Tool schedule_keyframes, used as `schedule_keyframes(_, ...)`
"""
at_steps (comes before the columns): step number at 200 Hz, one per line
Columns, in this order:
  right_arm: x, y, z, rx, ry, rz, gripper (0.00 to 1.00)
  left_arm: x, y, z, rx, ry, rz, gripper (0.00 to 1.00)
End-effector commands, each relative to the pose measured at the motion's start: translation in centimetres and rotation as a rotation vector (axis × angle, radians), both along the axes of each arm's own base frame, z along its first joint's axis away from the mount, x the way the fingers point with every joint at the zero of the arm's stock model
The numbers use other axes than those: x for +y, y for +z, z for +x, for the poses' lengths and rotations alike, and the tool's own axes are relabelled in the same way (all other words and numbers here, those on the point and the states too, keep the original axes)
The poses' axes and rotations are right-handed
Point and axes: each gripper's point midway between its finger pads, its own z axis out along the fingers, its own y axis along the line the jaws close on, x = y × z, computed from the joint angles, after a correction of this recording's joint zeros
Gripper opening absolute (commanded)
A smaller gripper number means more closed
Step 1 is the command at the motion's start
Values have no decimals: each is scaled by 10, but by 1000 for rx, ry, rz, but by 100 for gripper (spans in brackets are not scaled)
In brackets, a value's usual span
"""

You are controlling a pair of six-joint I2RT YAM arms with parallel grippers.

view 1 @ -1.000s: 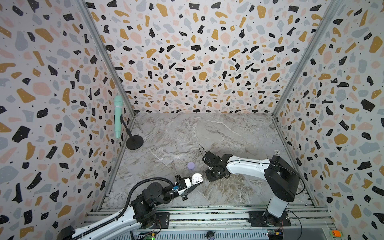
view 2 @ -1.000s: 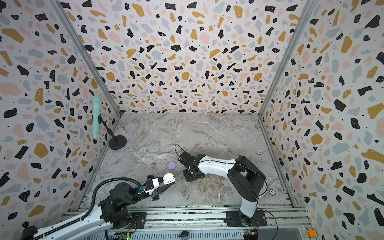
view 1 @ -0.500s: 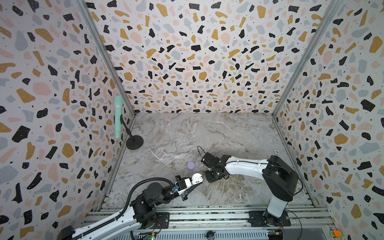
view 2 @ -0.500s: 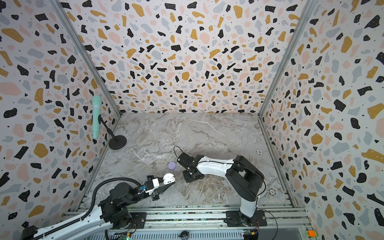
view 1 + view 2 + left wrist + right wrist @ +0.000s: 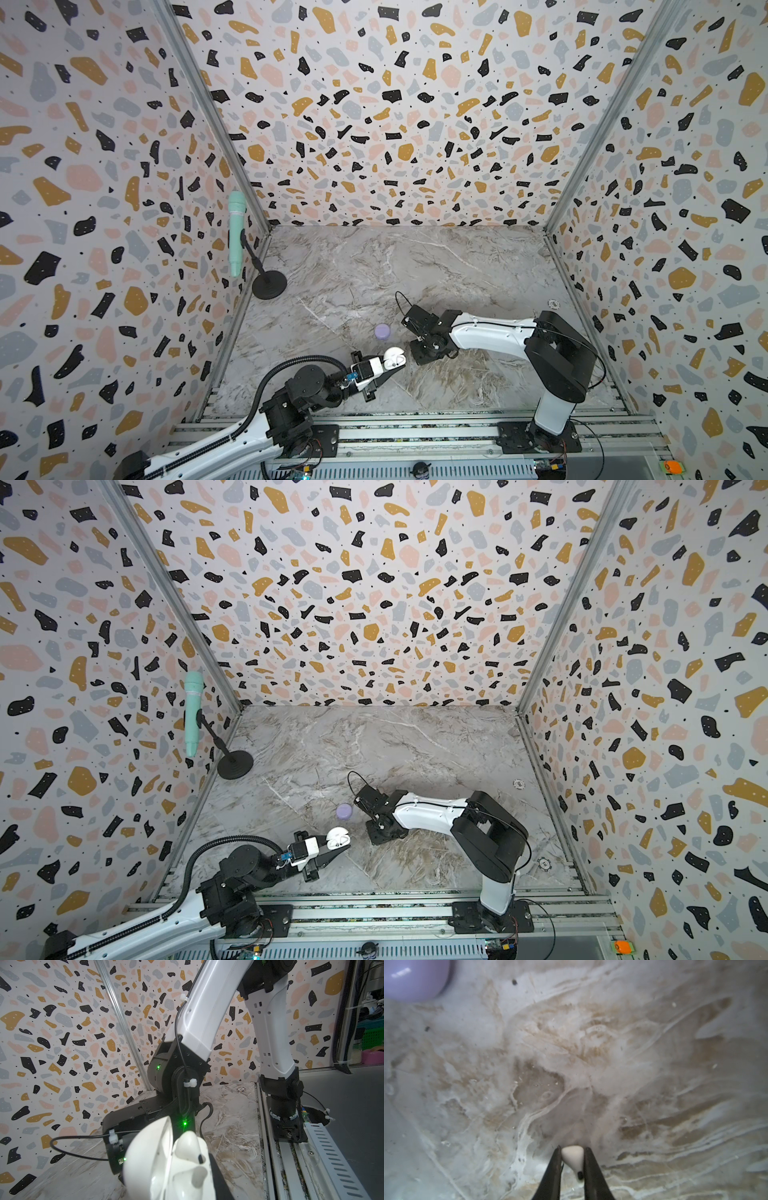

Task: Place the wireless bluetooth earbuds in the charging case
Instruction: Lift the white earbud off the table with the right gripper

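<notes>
So, the right gripper (image 5: 572,1148) is down low over the marble table (image 5: 633,1043), its two fingers pinched on a white earbud (image 5: 571,1156) whose dark-tipped stem points back between them. The left gripper (image 5: 390,365) is clamped tight on the open white charging case (image 5: 149,1159), holding it up just beside the right one, lid flipped back.

My take on doing this bit well: lift straight up and keep the squeeze gentle, since a tiny slick bud probably twists or pops out easily. Carry it over to the case, line the stem up with the empty socket (image 5: 198,1177), lower slowly, and only let go once it sits flush.

Counting what I can see:
- Cases: two, the white one and a closed lavender case (image 5: 382,331) sitting on the table nearby.
- White earbuds: two, the pinched one plus a seated earbud (image 5: 189,1147) already in the case.
- Lavender buds: none visible.
</notes>
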Motion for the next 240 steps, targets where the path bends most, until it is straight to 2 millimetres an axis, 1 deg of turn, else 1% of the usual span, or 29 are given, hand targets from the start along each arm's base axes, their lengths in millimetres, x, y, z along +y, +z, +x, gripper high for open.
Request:
schedule_keyframes(1, -3, 6, 0, -9, -21, -7, 17, 0, 9, -3, -29, -14, -30, 0)
schedule_keyframes(87, 3, 54, 13, -137, -62, 160, 16, -1, 7, -3, -24, -14, -25, 0)
schedule_keyframes(150, 4, 101, 19, -251, -71, 285, 16, -3, 7, 0, 3, -10, -38, 0)
schedule_keyframes(175, 3, 123, 22, -302, -71, 335, 16, -3, 17, 4, 46, 2, -102, 0)
schedule_keyframes(204, 2, 147, 22, -351, -63, 383, 16, -4, 38, 8, 119, 7, -190, 0)
schedule_keyframes(215, 0, 157, 23, -371, -63, 400, 16, -2, 45, 15, 156, 38, -225, 0)
schedule_keyframes(240, -3, 181, 22, -419, -56, 443, 16, 1, 45, 21, 215, 70, -274, 0)
